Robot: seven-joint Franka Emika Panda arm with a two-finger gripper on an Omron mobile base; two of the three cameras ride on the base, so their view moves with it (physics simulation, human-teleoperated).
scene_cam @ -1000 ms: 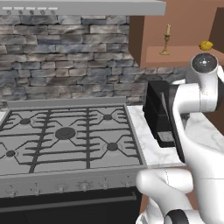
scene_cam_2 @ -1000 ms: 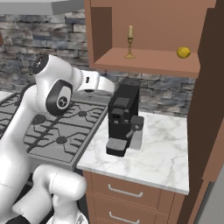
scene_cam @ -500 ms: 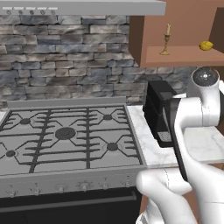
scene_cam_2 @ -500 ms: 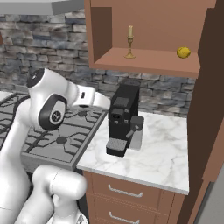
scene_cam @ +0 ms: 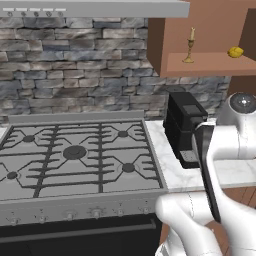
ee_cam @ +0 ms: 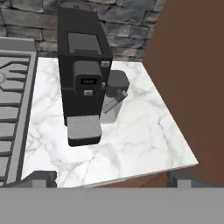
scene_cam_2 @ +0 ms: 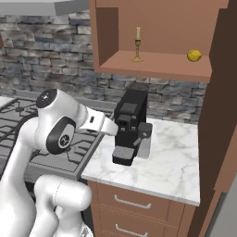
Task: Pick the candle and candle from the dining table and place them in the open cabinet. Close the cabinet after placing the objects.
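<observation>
A yellow candle on a slim brass candlestick (scene_cam: 189, 46) (scene_cam_2: 137, 44) stands upright on the floor of the open brown wall cabinet (scene_cam: 200, 65) (scene_cam_2: 152, 65). A small round yellow thing (scene_cam: 235, 51) (scene_cam_2: 194, 55) lies further right on the same board; I cannot tell what it is. The cabinet door (scene_cam_2: 224, 92) (ee_cam: 192, 65) stands open at the right. My gripper (ee_cam: 113, 178) is open and empty, well below the cabinet. It faces the marble counter and a black coffee machine. The dining table is out of view.
A black coffee machine (scene_cam_2: 129, 125) (ee_cam: 83, 74) stands on a white marble counter (scene_cam_2: 171, 171) (ee_cam: 140, 140) over brown drawers (scene_cam_2: 134, 203). A gas stove (scene_cam: 75, 155) lies to the left, with a stone wall behind and a hood (scene_cam: 95, 7) above.
The arm has folded downward: its elbow and hand have sunk towards the counter in front of the coffee machine. The gripper has stayed open. The things in the cabinet have not moved.
</observation>
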